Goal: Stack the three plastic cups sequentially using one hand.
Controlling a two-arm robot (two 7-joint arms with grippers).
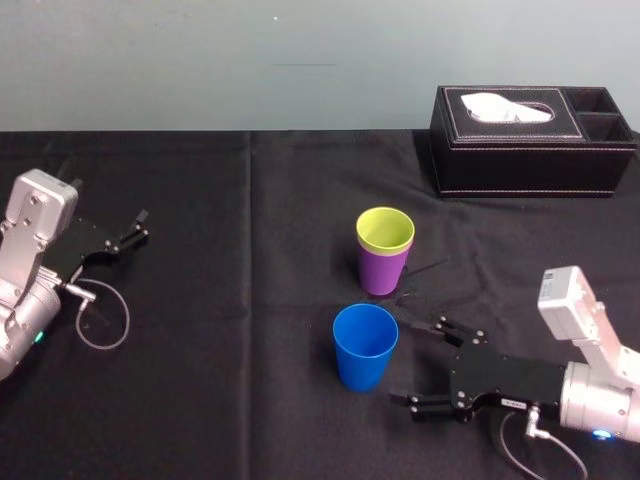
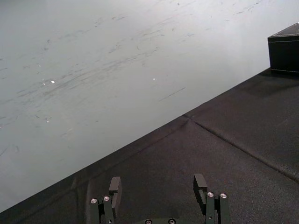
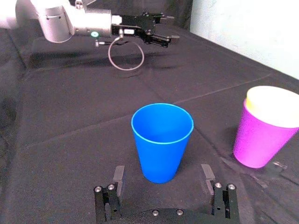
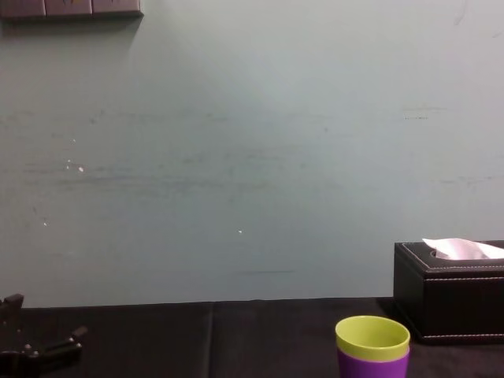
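Observation:
The blue cup (image 1: 365, 346) (image 3: 162, 140) stands upright on the black table. Behind it, the yellow-green cup (image 1: 385, 231) (image 3: 273, 100) (image 4: 372, 337) sits nested inside the purple cup (image 1: 381, 270) (image 3: 258, 141) (image 4: 372, 365). My right gripper (image 1: 420, 364) (image 3: 163, 173) lies low on the table just right of the blue cup, open, its fingers pointing at the cup without touching it. At the table's left side rests my left gripper (image 1: 138, 227) (image 2: 157, 185) (image 3: 168, 29), open and holding nothing.
A black tissue box (image 1: 530, 140) (image 4: 449, 291) (image 2: 284, 49) stands at the back right near the wall. A loop of cable (image 1: 103, 318) lies by the left arm. Bare black cloth (image 1: 230, 350) spreads between the left arm and the cups.

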